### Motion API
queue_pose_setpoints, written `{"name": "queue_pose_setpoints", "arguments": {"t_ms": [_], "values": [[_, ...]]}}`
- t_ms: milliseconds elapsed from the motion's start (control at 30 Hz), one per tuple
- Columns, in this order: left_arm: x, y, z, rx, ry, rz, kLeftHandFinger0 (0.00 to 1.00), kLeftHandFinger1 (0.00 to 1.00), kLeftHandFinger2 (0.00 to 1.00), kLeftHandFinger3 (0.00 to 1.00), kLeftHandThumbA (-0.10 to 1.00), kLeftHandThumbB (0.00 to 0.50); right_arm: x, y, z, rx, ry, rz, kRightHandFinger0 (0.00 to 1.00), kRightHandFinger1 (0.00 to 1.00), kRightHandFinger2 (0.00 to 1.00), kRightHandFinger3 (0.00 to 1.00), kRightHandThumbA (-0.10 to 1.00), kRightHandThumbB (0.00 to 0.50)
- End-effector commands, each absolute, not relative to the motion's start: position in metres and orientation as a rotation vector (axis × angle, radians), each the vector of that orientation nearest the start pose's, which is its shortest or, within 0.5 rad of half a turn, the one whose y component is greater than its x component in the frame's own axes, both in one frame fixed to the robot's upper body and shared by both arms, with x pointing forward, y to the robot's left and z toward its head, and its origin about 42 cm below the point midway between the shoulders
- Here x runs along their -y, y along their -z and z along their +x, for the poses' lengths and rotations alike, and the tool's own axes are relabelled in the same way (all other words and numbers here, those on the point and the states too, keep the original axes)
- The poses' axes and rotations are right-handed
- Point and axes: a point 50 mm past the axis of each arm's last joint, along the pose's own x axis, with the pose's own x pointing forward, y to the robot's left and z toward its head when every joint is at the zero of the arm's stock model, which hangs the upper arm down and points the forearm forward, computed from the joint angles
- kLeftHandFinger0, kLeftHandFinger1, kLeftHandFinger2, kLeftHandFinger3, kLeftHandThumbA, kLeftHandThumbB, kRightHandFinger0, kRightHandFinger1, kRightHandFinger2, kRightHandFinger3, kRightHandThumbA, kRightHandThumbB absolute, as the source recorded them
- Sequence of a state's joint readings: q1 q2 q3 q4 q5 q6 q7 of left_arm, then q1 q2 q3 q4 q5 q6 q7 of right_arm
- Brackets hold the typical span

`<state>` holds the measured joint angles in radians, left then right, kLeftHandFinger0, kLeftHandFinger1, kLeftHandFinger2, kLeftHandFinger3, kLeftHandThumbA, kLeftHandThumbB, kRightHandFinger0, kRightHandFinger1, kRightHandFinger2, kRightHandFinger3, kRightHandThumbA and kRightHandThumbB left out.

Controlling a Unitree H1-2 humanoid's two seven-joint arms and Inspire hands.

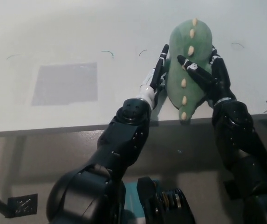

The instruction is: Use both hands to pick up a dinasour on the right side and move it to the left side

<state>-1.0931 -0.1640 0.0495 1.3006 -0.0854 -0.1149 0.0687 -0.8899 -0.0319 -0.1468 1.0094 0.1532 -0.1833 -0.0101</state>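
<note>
The green dinosaur point(189, 65) is lying near the surface's point(54, 37) right near edge, long axis running near to far. The left hand point(157, 74) and right hand point(210, 74) are flanking it, fingers point(191, 64) extended against its sides, pressing rather than curling.

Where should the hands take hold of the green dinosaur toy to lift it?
Probably squeeze the dinosaur at its wide middle, left hand and right hand pressing in from opposite sides. It lies flat, spine spikes up, soft and broad.
</note>
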Motion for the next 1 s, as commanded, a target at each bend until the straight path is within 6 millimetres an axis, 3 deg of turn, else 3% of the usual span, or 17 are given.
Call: {"name": "queue_pose_setpoints", "arguments": {"t_ms": [0, 67, 100, 200, 367, 533, 633, 833, 933, 967], "values": [[-0.013, -0.206, 0.524, -0.144, 0.322, -0.035, 1.0, 1.0, 1.0, 1.0, 1.0, 0.193, 0.113, -0.192, 0.527, -0.018, -0.159, 0.21, 1.0, 1.0, 1.0, 1.0, 1.0, 0.165], [-0.023, -0.203, 0.525, -0.131, 0.31, -0.027, 1.0, 1.0, 1.0, 1.0, 1.0, 0.162, 0.102, -0.192, 0.526, -0.03, -0.153, 0.218, 1.0, 1.0, 1.0, 1.0, 1.0, 0.163], [-0.031, -0.201, 0.527, -0.132, 0.292, -0.031, 1.0, 1.0, 1.0, 1.0, 1.0, 0.153, 0.091, -0.193, 0.524, -0.035, -0.153, 0.231, 1.0, 1.0, 1.0, 1.0, 1.0, 0.136], [-0.039, -0.199, 0.528, -0.126, 0.282, -0.039, 1.0, 1.0, 1.0, 1.0, 1.0, 0.142, 0.083, -0.192, 0.524, -0.042, -0.158, 0.235, 1.0, 1.0, 1.0, 1.0, 1.0, 0.136], [-0.059, -0.193, 0.53, -0.146, 0.231, -0.056, 1.0, 1.0, 1.0, 1.0, 1.0, 0.186, 0.061, -0.191, 0.521, -0.047, -0.179, 0.244, 1.0, 1.0, 1.0, 1.0, 1.0, 0.109], [-0.08, -0.189, 0.529, -0.119, 0.186, -0.042, 1.0, 1.0, 1.0, 1.0, 1.0, 0.171, 0.041, -0.191, 0.517, -0.038, -0.234, 0.239, 1.0, 1.0, 1.0, 1.0, 1.0, 0.11], [-0.098, -0.182, 0.523, -0.059, 0.155, -0.047, 1.0, 1.0, 1.0, 1.0, 1.0, 0.14, 0.023, -0.19, 0.511, -0.041, -0.259, 0.209, 1.0, 1.0, 1.0, 1.0, 1.0, 0.088], [-0.127, -0.176, 0.505, 0.013, 0.078, -0.084, 1.0, 1.0, 1.0, 1.0, 1.0, 0.139, 0.0, -0.19, 0.502, -0.01, -0.404, 0.152, 1.0, 1.0, 1.0, 1.0, 1.0, 0.061], [-0.139, -0.169, 0.489, 0.054, 0.02, -0.056, 1.0, 1.0, 1.0, 1.0, 1.0, 0.093, -0.011, -0.19, 0.494, -0.031, -0.523, 0.125, 1.0, 1.0, 1.0, 1.0, 1.0, 0.151], [-0.143, -0.17, 0.486, 0.068, 0.004, -0.056, 1.0, 1.0, 1.0, 1.0, 1.0, 0.083, -0.014, -0.194, 0.494, -0.022, -0.55, 0.112, 1.0, 1.0, 1.0, 1.0, 1.0, 0.153]]}}
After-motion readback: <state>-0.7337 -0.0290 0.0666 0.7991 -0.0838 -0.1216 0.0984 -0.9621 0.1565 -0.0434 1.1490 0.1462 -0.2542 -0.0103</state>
